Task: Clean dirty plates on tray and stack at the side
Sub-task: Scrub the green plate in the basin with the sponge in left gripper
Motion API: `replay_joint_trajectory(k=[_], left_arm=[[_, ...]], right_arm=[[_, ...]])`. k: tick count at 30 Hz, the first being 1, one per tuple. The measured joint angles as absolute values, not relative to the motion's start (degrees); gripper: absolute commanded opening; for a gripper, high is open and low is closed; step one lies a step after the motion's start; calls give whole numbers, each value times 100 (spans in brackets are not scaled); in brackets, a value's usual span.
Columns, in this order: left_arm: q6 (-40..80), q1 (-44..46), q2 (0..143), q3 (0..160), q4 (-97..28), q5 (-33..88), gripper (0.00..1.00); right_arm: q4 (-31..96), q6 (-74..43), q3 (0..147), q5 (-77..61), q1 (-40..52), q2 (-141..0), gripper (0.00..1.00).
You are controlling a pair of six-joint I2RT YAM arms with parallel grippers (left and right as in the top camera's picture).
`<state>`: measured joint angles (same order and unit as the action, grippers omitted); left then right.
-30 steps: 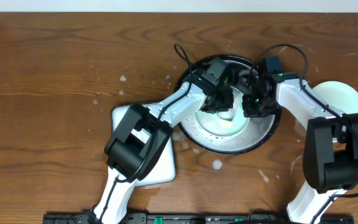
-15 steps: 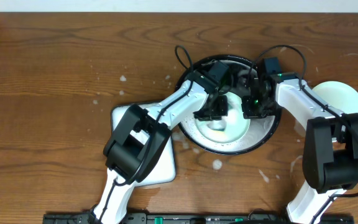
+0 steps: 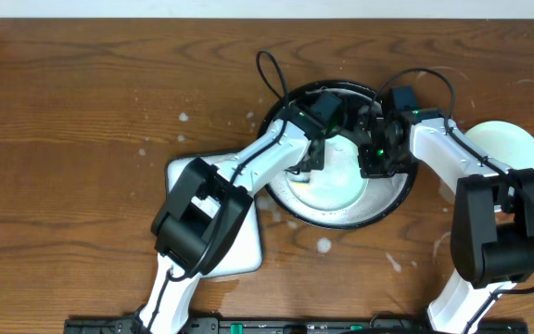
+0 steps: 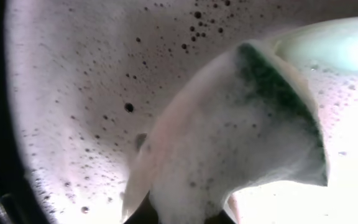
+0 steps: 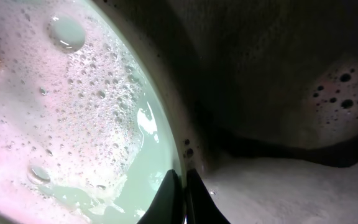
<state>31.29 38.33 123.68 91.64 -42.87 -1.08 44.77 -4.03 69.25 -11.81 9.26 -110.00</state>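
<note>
One plate (image 3: 336,181): scrubbing step.
Left gripper (image 4: 182,214): clamped on sponge (image 4: 229,143).
Right gripper (image 5: 180,186): probably pinching plate rim.
Next: firm centre wipe.

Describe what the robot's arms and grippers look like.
Both arms are alike: the left arm and right arm have white rounded links and bulky black joint housings. Thin black cables loop near the wrists. A small green light glows on the right wrist. The right gripper has slim dark fingers.
</note>
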Motion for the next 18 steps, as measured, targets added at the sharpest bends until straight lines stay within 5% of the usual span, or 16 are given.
replay_joint_trajectory(k=[18], left_arm=[[3673,4209,12453,9045,-3667,3024,8]], right_arm=[[4451,-563,6930,-923,917,-11000,1]])
